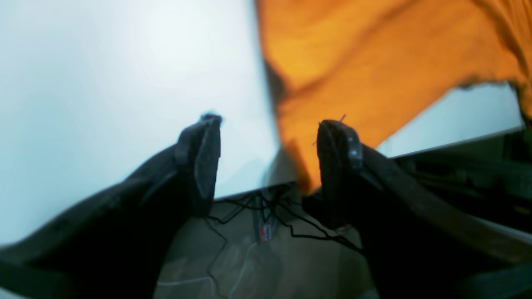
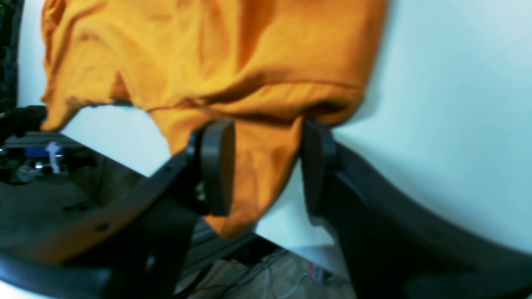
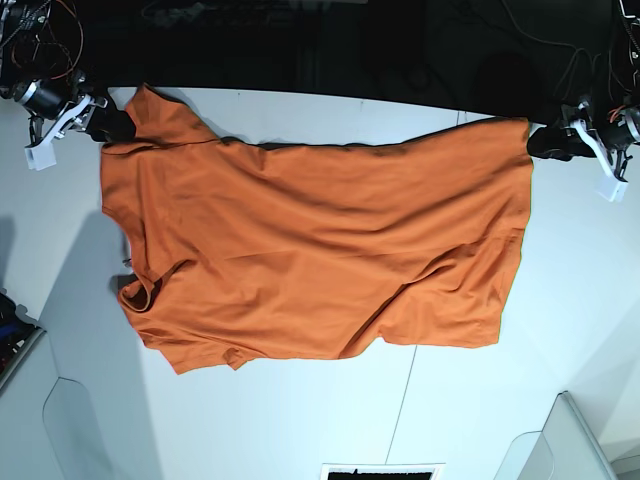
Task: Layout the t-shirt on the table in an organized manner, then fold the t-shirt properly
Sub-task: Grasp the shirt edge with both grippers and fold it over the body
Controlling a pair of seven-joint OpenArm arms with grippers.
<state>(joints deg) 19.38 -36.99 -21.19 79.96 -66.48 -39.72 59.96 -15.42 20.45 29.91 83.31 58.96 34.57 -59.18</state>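
Note:
The orange t-shirt (image 3: 320,250) lies spread across the white table (image 3: 300,420), collar at the left, with wrinkles and its far edge along the table's back edge. My right gripper (image 3: 112,122) sits at the shirt's far left corner. In the right wrist view its jaws stand apart around a hanging fold of the t-shirt (image 2: 208,62), and the gripper (image 2: 266,128) does not pinch it. My left gripper (image 3: 540,143) is at the far right corner. It is open (image 1: 270,137), with the t-shirt corner (image 1: 374,62) just beyond its fingers at the table (image 1: 104,83) edge.
Behind the table's back edge the background is dark, with cables (image 1: 266,216) on the floor below. A thin seam (image 3: 400,410) crosses the tabletop. Translucent panels stand at the near left (image 3: 80,420) and near right (image 3: 560,440) corners.

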